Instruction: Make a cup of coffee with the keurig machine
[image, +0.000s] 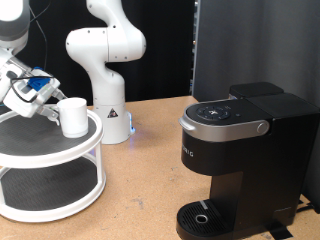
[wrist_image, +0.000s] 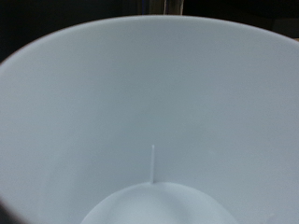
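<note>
Beside our gripper (image: 48, 103), whose fingers are open, the cup (image: 74, 116) stands on the round shelf (image: 50, 150), far from the coffee machine (image: 240, 150); we judge a nudge could tip it.

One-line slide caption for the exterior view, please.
Pincer at the white cup on a round two-tier stand; keurig machine sits lid-closed at right.

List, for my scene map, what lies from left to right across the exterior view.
claw → cup on the white stand → white arm base → keurig machine
</note>
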